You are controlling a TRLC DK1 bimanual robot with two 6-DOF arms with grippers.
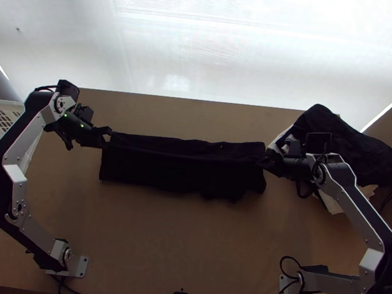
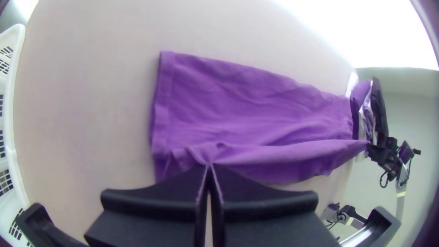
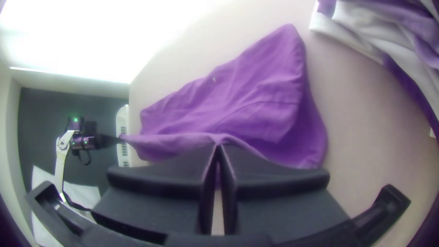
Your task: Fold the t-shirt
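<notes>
- item, t-shirt [image 1: 182,170]: laid as a long narrow strip across the table [image 1: 187,235], beyond the middle of the top from your arms' bases; a raised ridge of cloth runs along it between the grippers; which part of the garment that is, you cannot tell
- tool, left gripper [image 2: 209,165]: fingers pressed together on the ridge near the strip's left end
- tool, right gripper [image 3: 218,145]: fingers pressed together on the same ridge near the right end
- step in hand, by judgement: a lengthwise fold, with you holding both ends of the working edge
- next move, by judgement: carry both ends over at one pace, lay the edge flat along the strip, then let go together
- caution: uneven pull could skew the strip or drag its under layer
- surroundings: pile of clothes [image 1: 346,142] just beside the right end; white basket [image 2: 15,68] at the table's left side
</notes>
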